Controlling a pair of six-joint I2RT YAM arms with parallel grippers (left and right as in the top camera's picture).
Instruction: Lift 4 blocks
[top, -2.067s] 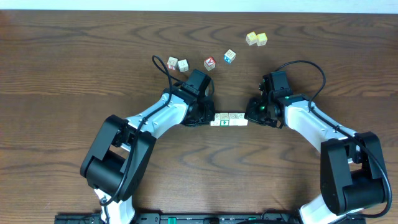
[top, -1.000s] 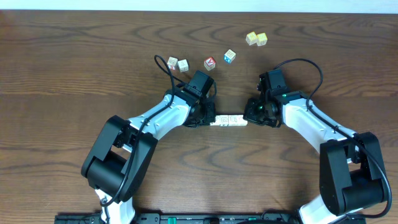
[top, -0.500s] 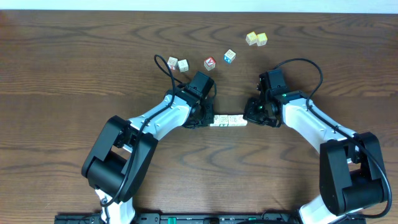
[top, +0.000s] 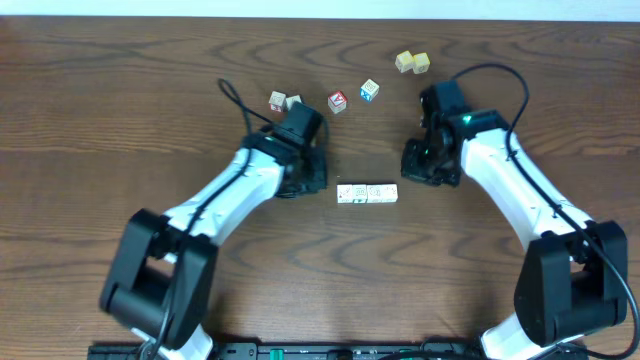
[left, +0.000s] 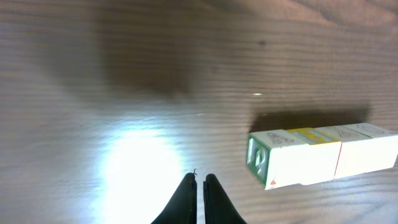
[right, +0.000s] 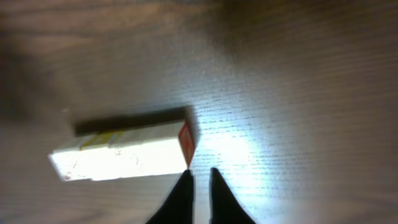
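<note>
My left jaws were pressed together on nothing, near the green-marked end of the 4 blocks (left: 311, 155) but not touching it. My right jaws showed a sliver of gap and were also empty, near the row's red-faced end; I couldn't tell if they were fully closed. The blocks lay end to end about the middle of the bench (top: 100, 120). I judged the lift already made and the row set back down. The next move called for drawing both empty arms away from the row.

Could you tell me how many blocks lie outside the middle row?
6: two cream blocks by the left arm, a red block, a blue block, two yellowish blocks behind; arms may hide others.
</note>
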